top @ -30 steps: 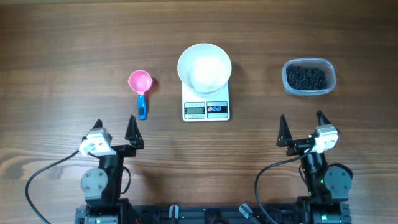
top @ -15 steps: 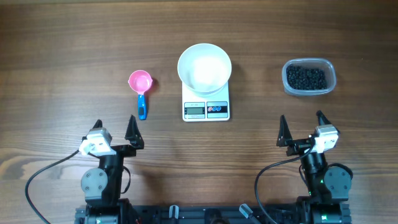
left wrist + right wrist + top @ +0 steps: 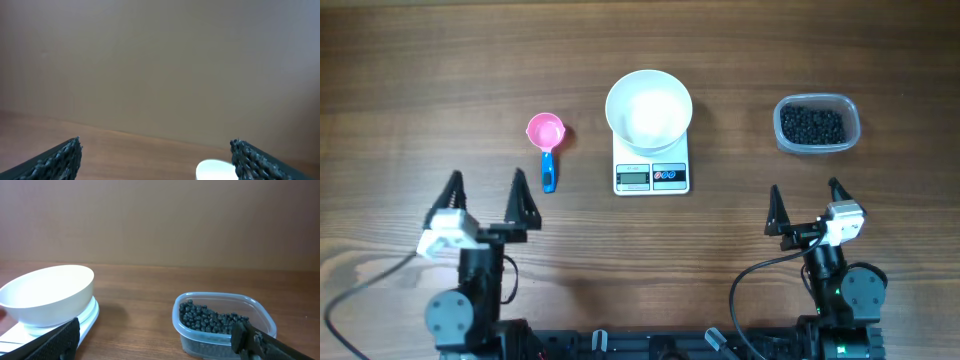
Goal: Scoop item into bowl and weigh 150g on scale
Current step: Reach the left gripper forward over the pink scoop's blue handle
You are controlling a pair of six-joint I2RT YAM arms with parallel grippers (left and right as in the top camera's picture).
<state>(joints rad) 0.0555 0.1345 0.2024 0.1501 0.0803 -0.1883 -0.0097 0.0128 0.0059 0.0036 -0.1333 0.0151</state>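
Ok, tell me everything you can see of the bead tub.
The tub is clear plastic, a rounded rectangle with a raised rim and no lid. It stands upright on the table at the far right, ahead of the open right gripper and well apart from the scale and bowl. A loose heap of small black beads lies in it, below the rim, showing through the walls. Only the table and the beads touch it.

scale [image 3: 651,176] display unreadable (too small), no other text
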